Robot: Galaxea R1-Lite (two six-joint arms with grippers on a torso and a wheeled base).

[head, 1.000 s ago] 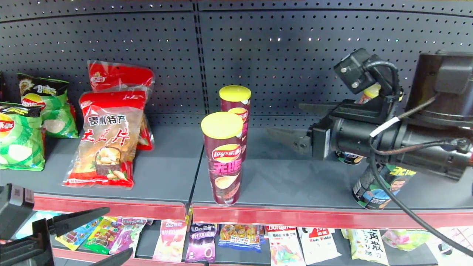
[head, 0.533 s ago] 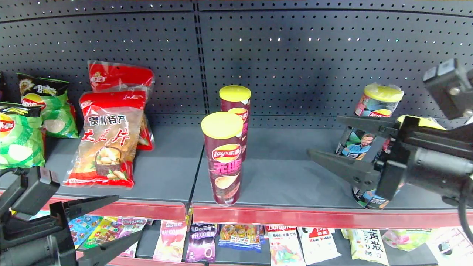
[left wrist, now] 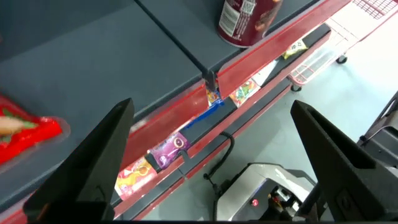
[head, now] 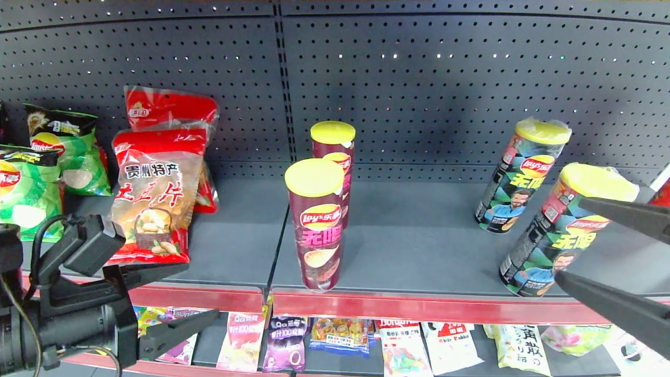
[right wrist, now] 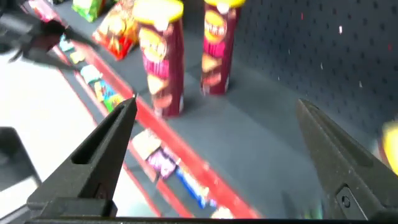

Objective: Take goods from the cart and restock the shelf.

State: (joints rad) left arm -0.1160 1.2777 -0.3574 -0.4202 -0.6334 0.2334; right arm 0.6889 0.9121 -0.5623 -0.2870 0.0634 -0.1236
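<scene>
We hold our left gripper (head: 200,291) and right gripper (head: 570,238) before the shelf (head: 419,251), jaws apart and empty, probably to fetch more goods.

- The left gripper (head: 203,289) hangs at the head view's lower left, fingers spread wide, pointing right.
- The right gripper (head: 568,238) juts in at the right edge, fingers likewise wide apart.

Shop, by its snack-stocked shelf (head: 408,246)

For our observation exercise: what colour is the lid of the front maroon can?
Yellow lid; best in the head view.
</scene>
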